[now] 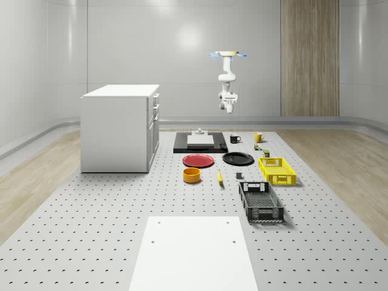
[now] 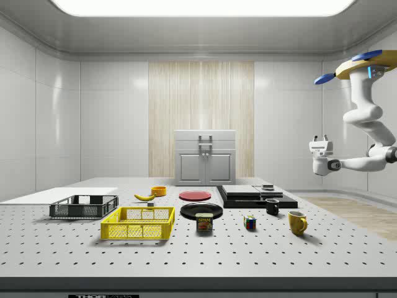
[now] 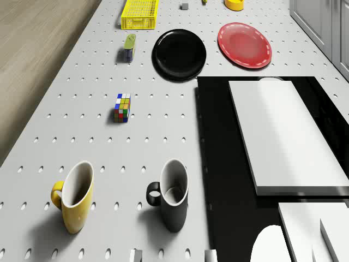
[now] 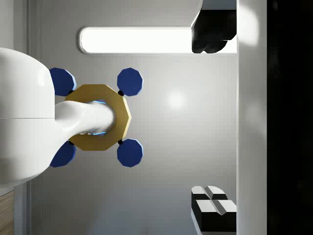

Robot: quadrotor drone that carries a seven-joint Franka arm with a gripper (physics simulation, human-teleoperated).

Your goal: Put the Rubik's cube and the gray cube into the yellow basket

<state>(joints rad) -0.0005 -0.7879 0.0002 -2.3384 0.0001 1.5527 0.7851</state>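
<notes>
Noting the fingers standing apart with nothing between them, and the gripper pointing upward in mid-air, well above the table. Seeing the drone hovering high over the table's far end, beyond the mugs.

Logging the targets:
- Rubik's cube: lying on open table, between the yellow mug and the can.
- Gray cube: sitting just beside the yellow basket, on the side toward the banana.

Judging the step as the approach to the Rubik's cube, with neither cube in the basket yet. Recommending:
- swinging the wrist round to face down before descending;
- centring over the cube;
- closing on two flat opposite faces, not across corners.

Flagging the surroundings: the black mug and yellow mug below the descent path, the can on the line from cube to basket, the black plate alongside. Suggesting carrying high over the can and releasing low inside the basket walls.
</notes>
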